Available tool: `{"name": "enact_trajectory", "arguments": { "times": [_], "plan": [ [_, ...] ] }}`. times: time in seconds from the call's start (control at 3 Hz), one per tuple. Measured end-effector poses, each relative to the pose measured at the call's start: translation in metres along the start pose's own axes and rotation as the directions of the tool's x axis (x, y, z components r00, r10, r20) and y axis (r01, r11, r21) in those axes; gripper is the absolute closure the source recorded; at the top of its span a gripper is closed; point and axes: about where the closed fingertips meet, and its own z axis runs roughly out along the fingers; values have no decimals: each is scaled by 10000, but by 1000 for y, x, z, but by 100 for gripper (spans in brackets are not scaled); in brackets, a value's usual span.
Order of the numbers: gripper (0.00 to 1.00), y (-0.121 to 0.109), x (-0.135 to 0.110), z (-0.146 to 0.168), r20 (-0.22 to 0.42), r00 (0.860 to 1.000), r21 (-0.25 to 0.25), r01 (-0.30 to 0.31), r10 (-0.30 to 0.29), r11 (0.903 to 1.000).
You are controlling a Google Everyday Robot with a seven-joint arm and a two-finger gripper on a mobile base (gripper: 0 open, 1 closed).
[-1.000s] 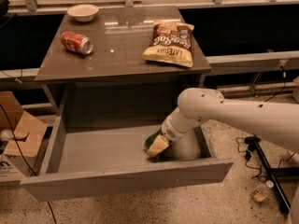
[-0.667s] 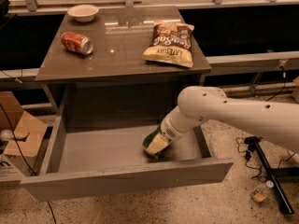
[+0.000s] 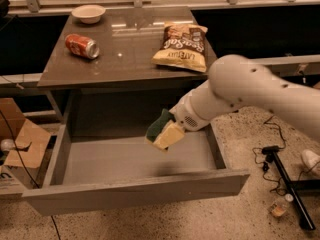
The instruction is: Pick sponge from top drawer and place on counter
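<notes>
Nearest, below and in front of the fingers, the drawer (image 3: 135,194) stands pulled out, its plain front panel facing the camera and its smooth grey floor bare directly under the fingers. The gripper (image 3: 167,130) hangs over the middle of that floor, a little toward the right wall and clear of both side walls. Its fingers are largely hidden behind the sponge (image 3: 161,128), but they are closed on it: the sponge is off the floor, in the air at the arm's tip, tilted, with the dark green face turned up and left and the yellow layer down and right. It touches neither the drawer nor the worktop. The white arm (image 3: 250,86) runs up and to the right from the fingers, swelling into a large rounded joint and leaving the picture at the right edge. On the speckled floor to the right of the fingers and lower lie a black stand (image 3: 286,186) and loose cables. Far to the left of the fingers sits an open cardboard box (image 3: 22,144). Beyond and above the fingers lies the glossy worktop (image 3: 130,59), wider than the drawer. A chip bag (image 3: 182,46) lies on it just behind the fingers, near its right edge. A red can (image 3: 81,46) rests on its side behind and well to the left. Farthest back, at the left rear corner, is a small pale bowl (image 3: 88,13).
</notes>
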Motion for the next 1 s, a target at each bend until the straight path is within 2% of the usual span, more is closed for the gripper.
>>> {"name": "enact_trajectory", "arguments": {
  "times": [0.33, 0.67, 1.0],
  "plan": [
    [100, -3, -53, -71, 1146, 9821, 163, 1486, -1495, 9888],
    [100, -10, -70, -88, 1366, 9616, 512, 2333, -2382, 9711],
    [100, -8, -68, -86, 1333, 9624, 468, 2323, -2366, 9715]
  ]
}}
